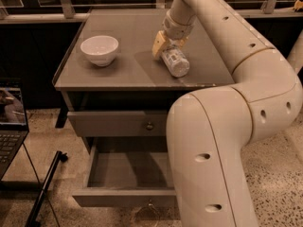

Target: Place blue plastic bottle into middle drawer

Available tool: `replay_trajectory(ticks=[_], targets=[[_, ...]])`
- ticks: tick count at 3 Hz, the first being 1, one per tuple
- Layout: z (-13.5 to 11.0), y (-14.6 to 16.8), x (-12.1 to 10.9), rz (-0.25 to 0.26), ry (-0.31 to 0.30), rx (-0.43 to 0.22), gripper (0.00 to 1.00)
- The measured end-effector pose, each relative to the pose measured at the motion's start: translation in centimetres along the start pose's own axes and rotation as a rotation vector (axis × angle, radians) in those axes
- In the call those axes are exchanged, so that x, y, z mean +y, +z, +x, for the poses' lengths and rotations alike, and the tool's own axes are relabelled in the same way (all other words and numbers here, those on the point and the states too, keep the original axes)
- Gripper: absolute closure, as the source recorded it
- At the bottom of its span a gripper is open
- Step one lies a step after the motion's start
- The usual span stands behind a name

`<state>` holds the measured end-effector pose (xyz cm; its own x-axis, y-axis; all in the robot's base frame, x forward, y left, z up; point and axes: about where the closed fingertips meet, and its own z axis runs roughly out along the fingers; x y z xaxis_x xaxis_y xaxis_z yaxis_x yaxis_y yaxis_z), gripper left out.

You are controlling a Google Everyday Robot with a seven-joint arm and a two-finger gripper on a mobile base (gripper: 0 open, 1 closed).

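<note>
As far as I can judge, bottle's handling: the blue plastic bottle (174, 61) looks light, thin-walled and a bit slick, so it is best held at the neck.
Bottle's axis: tilted, with the cap end up in the gripper (162, 42) and the base toward the front right.
Bottle's place: right of the white bowl (99, 48), at the cabinet top (123, 72); I cannot tell whether it is lifted or touching.
Gripper: right of the bowl, closing around the bottle's upper end.
Middle drawer (125, 174): below the bowl, pulled open.

Arm reaching forward, elbow bent.
Gripper (165, 48) points down above the cabinet top (123, 70), closing on the blue plastic bottle (176, 63).
</note>
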<state>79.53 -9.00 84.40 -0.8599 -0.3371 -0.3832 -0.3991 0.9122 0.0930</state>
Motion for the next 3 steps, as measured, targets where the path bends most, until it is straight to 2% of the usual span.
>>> replay_trajectory(ticks=[2,3], targets=[[0.00,0.01,0.00,0.000,0.000,0.000,0.88],[-0.02,-0.92,0.38,-0.007,-0.055,-0.010,1.00]])
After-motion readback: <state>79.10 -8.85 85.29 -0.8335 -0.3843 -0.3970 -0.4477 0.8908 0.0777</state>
